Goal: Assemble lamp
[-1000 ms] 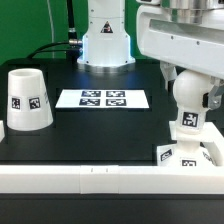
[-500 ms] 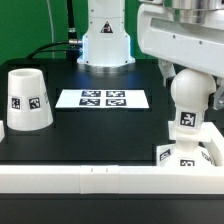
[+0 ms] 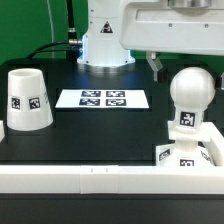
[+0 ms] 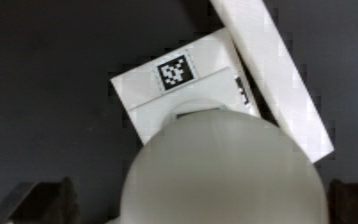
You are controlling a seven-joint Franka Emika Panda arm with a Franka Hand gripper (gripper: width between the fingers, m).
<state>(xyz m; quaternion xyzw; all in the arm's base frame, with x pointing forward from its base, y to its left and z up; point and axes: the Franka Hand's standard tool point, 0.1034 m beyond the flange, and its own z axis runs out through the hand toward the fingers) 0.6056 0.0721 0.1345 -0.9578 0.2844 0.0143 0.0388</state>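
The bulb stem [image 3: 190, 97] stands upright on the flat square base [image 3: 188, 155] at the exterior view's right, against the white front rail. The tapered shade [image 3: 28, 100] stands mouth down at the exterior view's left, far from the gripper. My gripper [image 3: 172, 66] hangs just above the bulb's round head, and one dark finger [image 3: 155, 66] shows beside it. In the wrist view the round head [image 4: 220, 165] fills the space between my two fingers [image 4: 43, 200], which stand apart from it on both sides. The base [image 4: 172, 75] lies beneath. The gripper is open and holds nothing.
The marker board [image 3: 103, 98] lies flat at the middle back. A white rail [image 3: 90, 178] runs along the table's front edge and also shows in the wrist view [image 4: 268, 70]. The robot's white pedestal [image 3: 105, 40] stands at the back.
The gripper, which enclosed the bulb's head before, has opened wider. The bulb stem stays upright on the base.
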